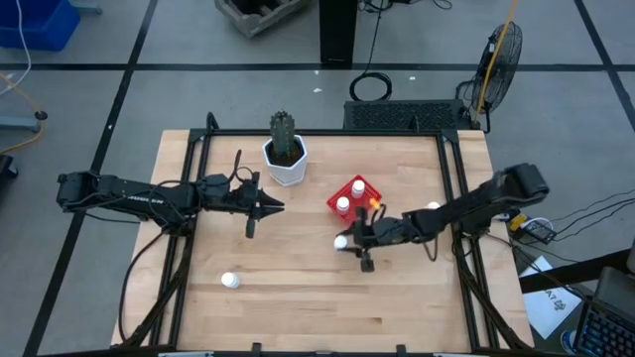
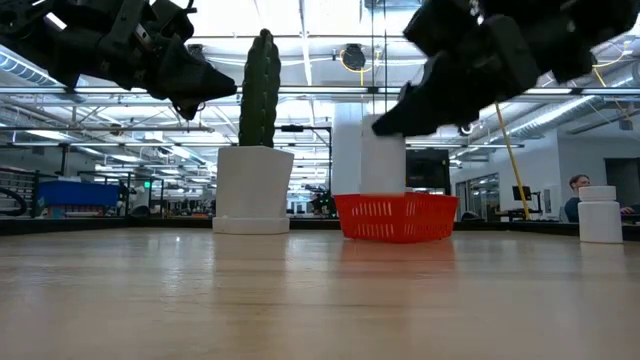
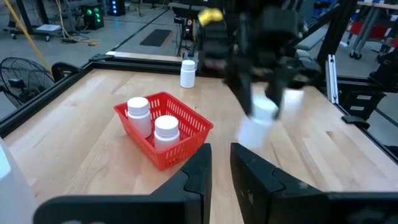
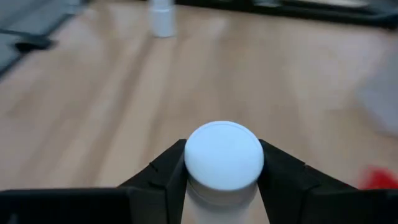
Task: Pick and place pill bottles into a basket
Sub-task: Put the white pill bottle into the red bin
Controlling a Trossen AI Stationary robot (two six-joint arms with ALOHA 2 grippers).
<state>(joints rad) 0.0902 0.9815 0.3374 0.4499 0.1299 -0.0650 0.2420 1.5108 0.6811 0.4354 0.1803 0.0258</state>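
Pale wooden tabletop (image 1: 298, 297) framed in black rails, on a grey workshop floor: at its middle the right gripper (image 1: 349, 241) has its jaws pressed against both sides of a small white round-capped pill bottle (image 4: 224, 163), a hold the right wrist view shows plainly, the cap filling the gap between the two dark fingers (image 4: 163, 169). From overhead that bottle is only a white spot at the arm's tip, just beside the small square bright-red mesh basket (image 1: 363, 186), apart from it. The left wrist view shows two more white bottles (image 3: 152, 121) standing upright inside the basket, and the held bottle tilted above the wood. A fourth bottle (image 1: 230, 281) stands alone near the table's front on the left side; a fifth (image 1: 433, 208) stands beside the right arm, towards the right rail. To the left of the basket, a little further back, sits a white faceted pot with a green cactus (image 1: 285, 151). The left gripper (image 1: 274, 206) hangs well apart to the left, jaws narrow and empty. The table-level view looks into a bright, ceiling-lit hall, where a person (image 2: 578, 190) appears at the far right; overhead, a black floor fan (image 1: 496, 58) stands beyond the table.
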